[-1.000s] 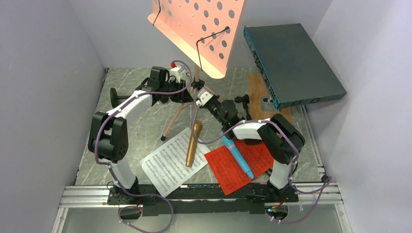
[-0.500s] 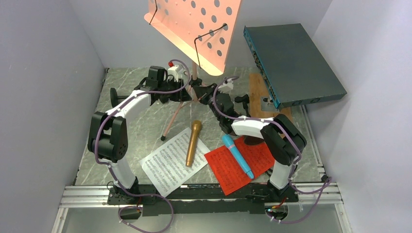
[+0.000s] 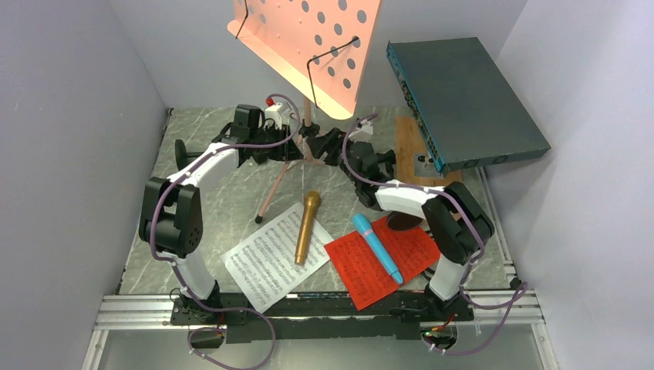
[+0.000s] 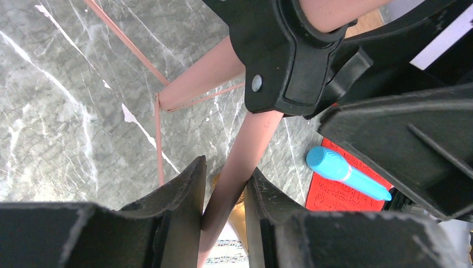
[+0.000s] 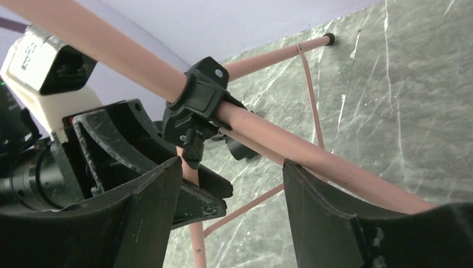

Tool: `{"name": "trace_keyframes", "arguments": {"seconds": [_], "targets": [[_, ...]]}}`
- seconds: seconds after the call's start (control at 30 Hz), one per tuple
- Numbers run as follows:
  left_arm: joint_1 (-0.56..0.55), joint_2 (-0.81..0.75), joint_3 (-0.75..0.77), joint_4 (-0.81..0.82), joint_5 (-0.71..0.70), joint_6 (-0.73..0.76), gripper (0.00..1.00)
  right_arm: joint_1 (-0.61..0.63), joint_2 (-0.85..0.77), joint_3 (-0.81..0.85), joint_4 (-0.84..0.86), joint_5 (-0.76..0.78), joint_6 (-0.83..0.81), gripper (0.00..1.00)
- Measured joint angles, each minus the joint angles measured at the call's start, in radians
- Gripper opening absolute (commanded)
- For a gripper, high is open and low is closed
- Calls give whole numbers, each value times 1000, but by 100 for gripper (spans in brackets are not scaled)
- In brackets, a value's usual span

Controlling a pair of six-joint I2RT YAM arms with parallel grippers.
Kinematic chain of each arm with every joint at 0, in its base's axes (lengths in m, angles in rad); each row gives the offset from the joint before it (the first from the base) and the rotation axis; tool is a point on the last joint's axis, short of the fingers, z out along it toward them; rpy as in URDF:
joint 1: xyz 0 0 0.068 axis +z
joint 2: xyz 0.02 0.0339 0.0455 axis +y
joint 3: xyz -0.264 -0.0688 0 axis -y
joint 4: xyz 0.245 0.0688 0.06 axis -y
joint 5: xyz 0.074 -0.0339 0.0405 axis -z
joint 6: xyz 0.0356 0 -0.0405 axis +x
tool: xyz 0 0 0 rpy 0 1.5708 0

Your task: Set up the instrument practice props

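Positioning pink stand [image 3: 308, 46]: left claw [image 4: 225, 178] pinches one tube, right claw [image 5: 231, 164] spread by hub clamp [image 5: 201, 106].
Next, probably: right regrips, stand squared upright.

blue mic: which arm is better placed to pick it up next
Right. The right gripper is open and holds nothing, and the blue mic lies on the red page on that arm's side. The left gripper is shut on the stand, so it is busy.
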Motion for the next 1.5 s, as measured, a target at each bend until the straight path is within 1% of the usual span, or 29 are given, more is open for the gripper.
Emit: {"name": "trace_keyframes", "arguments": {"seconds": [0.1,0.17,0.2,0.3,0.4,0.53,0.67,0.83,0.97,1.07,1.17,1.23,1.33,1.4,1.5], "targets": [[2,0,0,0,3,-2,0,-4,-27,-4,-14,-24,-50,67],[2,0,0,-1,4,-4,0,-9,-35,-2,-14,-47,-61,62],[3,0,0,-1,5,-4,0,-13,-36,2,-15,-58,-62,55],[3,0,0,-1,5,-5,0,-20,-36,18,-31,-72,-54,39],[3,0,0,-1,5,-5,0,-34,-34,39,-44,-76,-6,30],[3,0,0,-1,5,-5,0,-53,-19,44,-20,-105,72,20],[8,0,0,1,1,-8,0,-60,2,73,-27,-123,104,14],[11,0,0,0,-3,-8,0,-56,5,94,-70,-106,109,14],[12,0,0,1,-3,-8,0,-53,7,82,-87,-69,134,16],[13,0,0,0,-3,-8,0,-51,12,59,-84,-56,135,19],[16,0,0,-2,1,-8,0,-52,40,38,-109,-42,97,24],[16,0,0,-3,1,-8,0,-52,45,10,-129,-37,47,28],[16,0,0,-3,3,-9,0,-49,20,-41,-123,-23,-62,39],[17,0,0,-3,3,-9,0,-43,-25,-90,-104,-21,-160,50],[17,0,0,-3,3,-8,0,-22,-87,-124,-64,-26,-319,63]]}}
